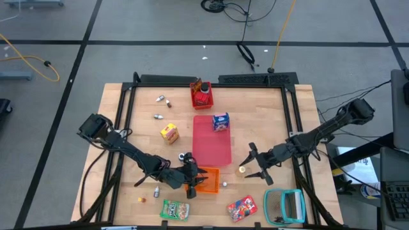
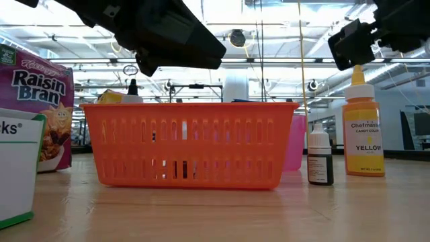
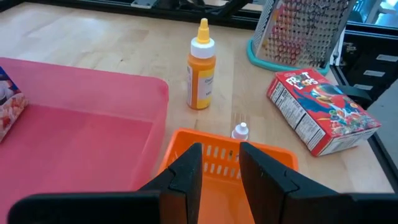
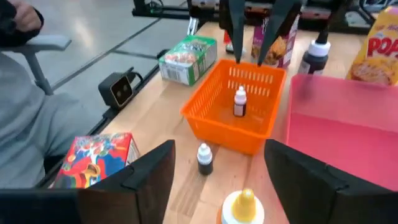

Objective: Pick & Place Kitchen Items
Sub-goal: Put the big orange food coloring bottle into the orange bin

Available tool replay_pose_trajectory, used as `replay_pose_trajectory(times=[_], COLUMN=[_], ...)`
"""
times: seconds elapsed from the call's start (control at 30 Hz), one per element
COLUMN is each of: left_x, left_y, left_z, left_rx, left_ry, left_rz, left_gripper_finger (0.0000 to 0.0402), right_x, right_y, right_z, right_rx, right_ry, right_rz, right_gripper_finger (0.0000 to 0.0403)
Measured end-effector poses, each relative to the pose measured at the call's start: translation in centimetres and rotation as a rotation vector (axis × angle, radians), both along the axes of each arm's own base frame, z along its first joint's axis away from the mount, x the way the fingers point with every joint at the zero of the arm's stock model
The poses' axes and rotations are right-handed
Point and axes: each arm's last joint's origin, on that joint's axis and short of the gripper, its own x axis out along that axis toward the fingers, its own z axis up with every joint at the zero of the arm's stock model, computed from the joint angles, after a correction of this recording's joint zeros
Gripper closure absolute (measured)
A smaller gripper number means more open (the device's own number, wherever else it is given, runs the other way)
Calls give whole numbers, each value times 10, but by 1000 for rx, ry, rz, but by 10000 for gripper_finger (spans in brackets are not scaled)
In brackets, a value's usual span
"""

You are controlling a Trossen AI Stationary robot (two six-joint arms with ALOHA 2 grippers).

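Note:
My left gripper (image 3: 221,155) hangs open above the orange basket (image 1: 206,180) with nothing between its fingers. In the right wrist view a tiny white-capped bottle (image 4: 240,102) stands upright on the basket's floor. My right gripper (image 4: 219,149) is wide open at the basket's right. Its fingers stand on either side of the yellow squeeze bottle (image 2: 363,128), which stands on its base on the table. A small dark bottle (image 2: 320,158) stands between that bottle and the basket. A red cereal carton (image 3: 323,112) and a green packet (image 1: 174,209) lie near the front edge.
A pink bin stands mid-table with a blue carton (image 1: 221,121) at its far end. A yellow carton (image 1: 169,133) sits to its left, a red bin (image 1: 201,94) at the back. The teal-framed object (image 1: 285,206) is at the front right. Tiny bottles (image 1: 157,116) dot the left.

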Motion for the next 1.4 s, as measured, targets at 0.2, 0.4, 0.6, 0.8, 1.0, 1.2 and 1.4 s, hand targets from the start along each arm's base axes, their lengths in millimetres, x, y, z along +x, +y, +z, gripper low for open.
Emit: replay_pose_trajectory(times=[0.2,0.4,0.6,0.8,1.0,1.2,1.4], left_x=[0,0,0,0,0,0,0], left_y=[0,0,0,1,1,1,1], left_z=[0,0,-1,-1,-1,-1,-1], left_rx=[3,4,6,6,6,5,6], left_ry=[0,2,6,7,11,11,11], left_rz=[-1,-2,-1,3,3,3,3], left_gripper_finger=[293,293,293,293,293,293,293], right_x=[-1,1,5,8,10,13,16], right_y=[-2,-1,1,2,3,5,5], right_z=[-5,-10,-22,-29,-34,-40,-44], right_rx=[-26,-33,-62,-66,-65,-76,-83], right_ry=[43,74,130,159,183,195,201], right_rz=[-59,-56,-57,-62,-68,-66,-70], right_gripper_finger=[155,164,164,165,165,165,171])
